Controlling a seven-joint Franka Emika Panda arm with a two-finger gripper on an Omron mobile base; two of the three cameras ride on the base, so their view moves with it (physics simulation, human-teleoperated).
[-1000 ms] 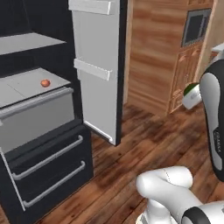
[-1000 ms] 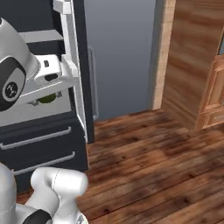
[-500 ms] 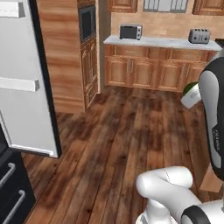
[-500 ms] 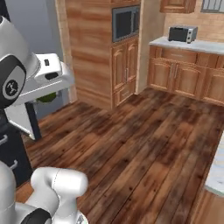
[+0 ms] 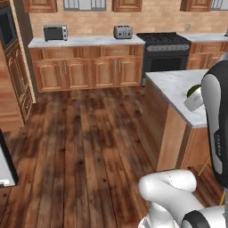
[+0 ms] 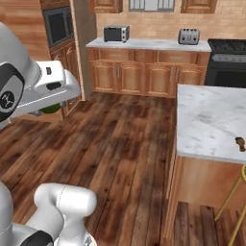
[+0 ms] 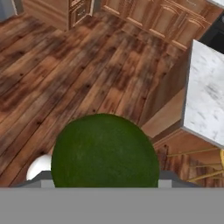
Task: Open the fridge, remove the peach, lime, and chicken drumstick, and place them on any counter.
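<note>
— What sat nearest the hand camera?

— The lime [image 7: 105, 151], dark green and round, right at the base of the hand view. The gripper [image 7: 105, 181] was clamped on it, jaws fairly wide around the ball. In the left base view the lime [image 5: 194, 90] peeked out beside the white arm; in the right base view it [image 6: 50, 108] hung under the hand.

— What had changed from a second before?

— The whole picture had swung. A second earlier both base cameras faced the open fridge with the peach on its shelf; half a second earlier they looked past the fridge door to the wooden cabinets. Now the base faced the kitchen, so that was the camera turning, not the things moving. The lime stayed gripped throughout.

— And beyond the hand?

— Wooden floor [image 5: 84, 147], then the counter [image 6: 211, 120], the marble island, to the right. The chicken drumstick [image 6: 239, 142] lay on it near the right edge of the right base view. Farther back ran a long countertop [image 5: 84, 41] with a microwave [image 5: 54, 32] and toaster [image 5: 122, 31], and a black stove [image 5: 164, 49] beside them.

— Anything blocking the way?

— Open floor lay between the hand and the island.
</note>
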